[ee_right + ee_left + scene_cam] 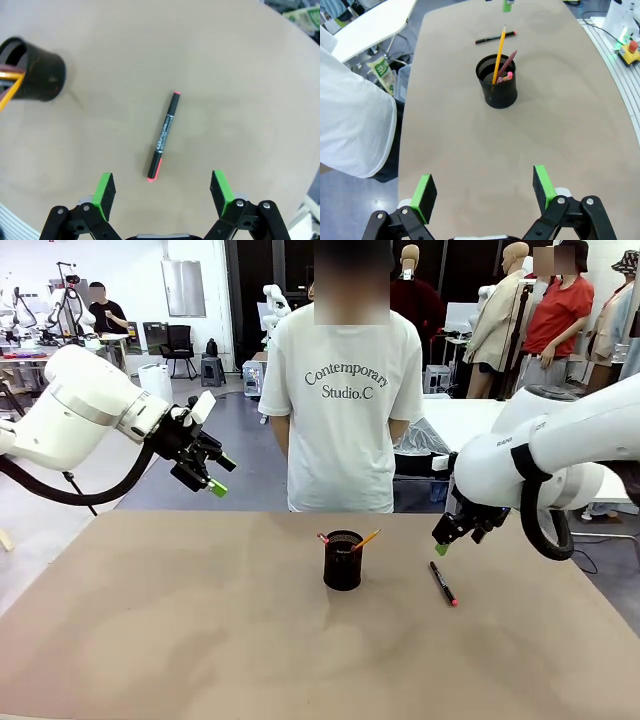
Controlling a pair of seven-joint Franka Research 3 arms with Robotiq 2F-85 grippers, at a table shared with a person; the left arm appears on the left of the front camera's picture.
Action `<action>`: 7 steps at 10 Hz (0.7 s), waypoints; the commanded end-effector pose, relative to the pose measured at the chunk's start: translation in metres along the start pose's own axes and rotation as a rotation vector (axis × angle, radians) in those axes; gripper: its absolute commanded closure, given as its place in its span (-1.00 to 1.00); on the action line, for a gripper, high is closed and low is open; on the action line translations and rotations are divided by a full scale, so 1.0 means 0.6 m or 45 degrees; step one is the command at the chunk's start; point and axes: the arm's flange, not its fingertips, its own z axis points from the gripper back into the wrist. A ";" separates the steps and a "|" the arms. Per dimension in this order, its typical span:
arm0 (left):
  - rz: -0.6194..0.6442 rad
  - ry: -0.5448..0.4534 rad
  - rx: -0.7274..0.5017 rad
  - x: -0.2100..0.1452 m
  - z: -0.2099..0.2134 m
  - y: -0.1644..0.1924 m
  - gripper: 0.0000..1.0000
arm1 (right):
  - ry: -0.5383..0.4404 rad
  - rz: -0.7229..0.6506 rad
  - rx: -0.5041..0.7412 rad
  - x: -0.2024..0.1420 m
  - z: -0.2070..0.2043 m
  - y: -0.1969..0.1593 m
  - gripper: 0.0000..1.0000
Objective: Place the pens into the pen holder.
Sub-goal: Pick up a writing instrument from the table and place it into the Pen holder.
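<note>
The black mesh pen holder (342, 560) stands mid-table with a yellow-orange pencil (366, 539) and a reddish-brown pen (507, 63) leaning in it. A black marker with red tips (443, 583) lies flat on the table to its right. My right gripper (447, 541) hovers open just above and behind the marker; in the right wrist view the marker (164, 135) lies ahead of its spread fingers (106, 189), with the holder (39, 71) at the upper left. My left gripper (212, 476) hangs open high at the left, away from the table, empty.
A person in a white T-shirt (342, 400) stands at the far edge of the brown table (200, 640), directly behind the holder. The white sleeve (350, 120) fills the left of the left wrist view.
</note>
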 end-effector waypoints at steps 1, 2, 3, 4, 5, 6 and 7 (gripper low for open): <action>-0.004 0.013 0.004 0.000 0.001 -0.001 -1.00 | 0.049 -0.107 -0.026 0.049 -0.009 -0.009 -1.00; -0.004 0.013 0.004 0.000 0.001 -0.001 -1.00 | 0.077 -0.117 -0.006 0.055 -0.012 -0.014 -1.00; -0.004 0.013 0.004 0.000 0.001 -0.001 -1.00 | 0.056 0.171 0.263 0.058 0.002 -0.015 -1.00; -0.004 0.013 0.004 0.000 0.001 -0.001 -1.00 | 0.039 -0.089 0.010 0.031 -0.016 -0.015 -1.00; -0.004 0.013 0.004 0.000 0.001 -0.001 -1.00 | 0.039 -0.089 0.010 0.031 -0.016 -0.015 -1.00; -0.004 0.013 0.004 0.000 0.001 -0.001 -1.00 | 0.039 -0.089 0.010 0.031 -0.016 -0.015 -1.00; -0.004 0.013 0.004 0.000 0.001 -0.001 -1.00 | 0.044 -0.028 0.081 0.044 -0.015 -0.012 -1.00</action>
